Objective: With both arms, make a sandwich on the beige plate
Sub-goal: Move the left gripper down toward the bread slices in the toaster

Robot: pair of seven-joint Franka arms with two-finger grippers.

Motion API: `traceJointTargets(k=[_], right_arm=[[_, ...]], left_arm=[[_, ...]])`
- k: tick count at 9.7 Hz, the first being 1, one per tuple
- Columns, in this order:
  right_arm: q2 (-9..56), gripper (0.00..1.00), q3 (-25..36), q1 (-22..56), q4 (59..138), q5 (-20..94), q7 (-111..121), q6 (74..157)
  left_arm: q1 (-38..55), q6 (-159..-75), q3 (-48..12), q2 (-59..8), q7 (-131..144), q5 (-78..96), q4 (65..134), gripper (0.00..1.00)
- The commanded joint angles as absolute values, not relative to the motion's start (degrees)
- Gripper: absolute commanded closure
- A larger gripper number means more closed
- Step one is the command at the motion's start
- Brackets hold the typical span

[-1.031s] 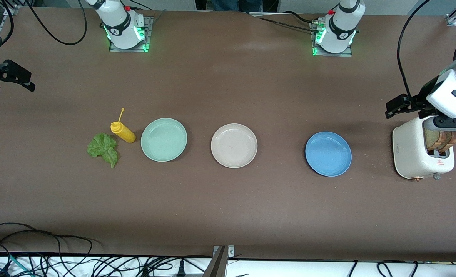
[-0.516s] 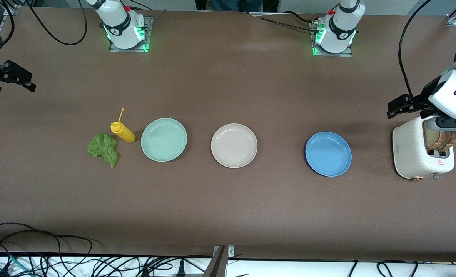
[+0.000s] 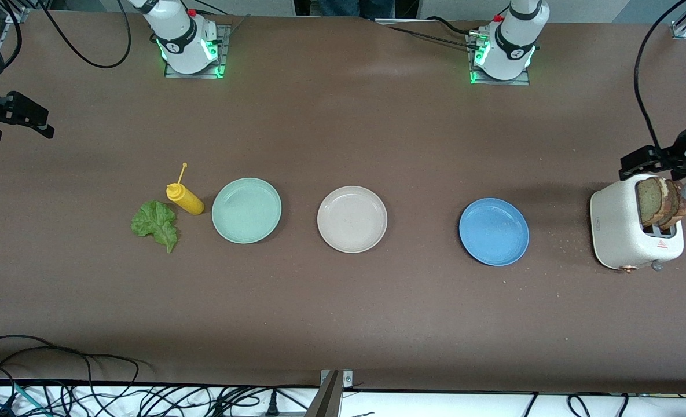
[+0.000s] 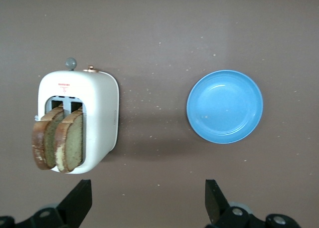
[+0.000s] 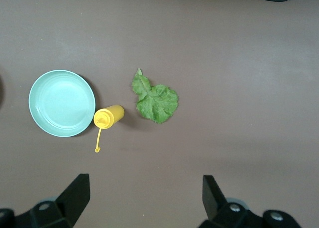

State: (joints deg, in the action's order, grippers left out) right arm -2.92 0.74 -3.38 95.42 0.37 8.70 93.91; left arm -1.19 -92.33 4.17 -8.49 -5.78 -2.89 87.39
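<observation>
Brown-crusted bread slices (image 3: 659, 202) stand in the toaster (image 3: 620, 229) (plate bare); left gripper (image 3: 655, 159), fingers apart, hangs above it and should shift sideways, then descend, while right gripper (image 3: 13, 116), also apart, waits.

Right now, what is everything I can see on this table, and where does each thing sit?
lettuce leaf: one, green, toward the right arm's end, beside the bottle.
mustard bottle: one, yellow, between leaf and mint plate.
mint green plate: one, bare.
beige plate: one, middle of the row, bare.
blue plate: one, toward the left arm's end.
toaster: one, white, beside the blue plate.
bread slices: two, brown, standing in the toaster.
left pincer: open, above the toaster.
right pincer: open, waiting above the table's end.
</observation>
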Motion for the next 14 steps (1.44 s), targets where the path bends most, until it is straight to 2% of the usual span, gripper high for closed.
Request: traceJointTargets(k=[1, 7, 14], right_arm=[[-2.37, 0.0, 0.62, -3.34, 93.95, 0.53, 8.17, 92.72], [-2.46, 0.0, 0.35, -3.34, 93.96, 0.53, 8.09, 92.72], [-2.37, 0.0, 0.35, -3.34, 93.96, 0.53, 8.0, 91.76]], left_arm=[[-3.16, -92.63, 3.69, -10.28, -9.39, -4.39, 86.31, 0.0], [-4.57, -94.57, 3.69, -11.43, -11.08, -3.61, 86.31, 0.0], [-2.64, -94.48, -0.09, -10.81, -8.7, 1.58, 85.87, 0.0]])
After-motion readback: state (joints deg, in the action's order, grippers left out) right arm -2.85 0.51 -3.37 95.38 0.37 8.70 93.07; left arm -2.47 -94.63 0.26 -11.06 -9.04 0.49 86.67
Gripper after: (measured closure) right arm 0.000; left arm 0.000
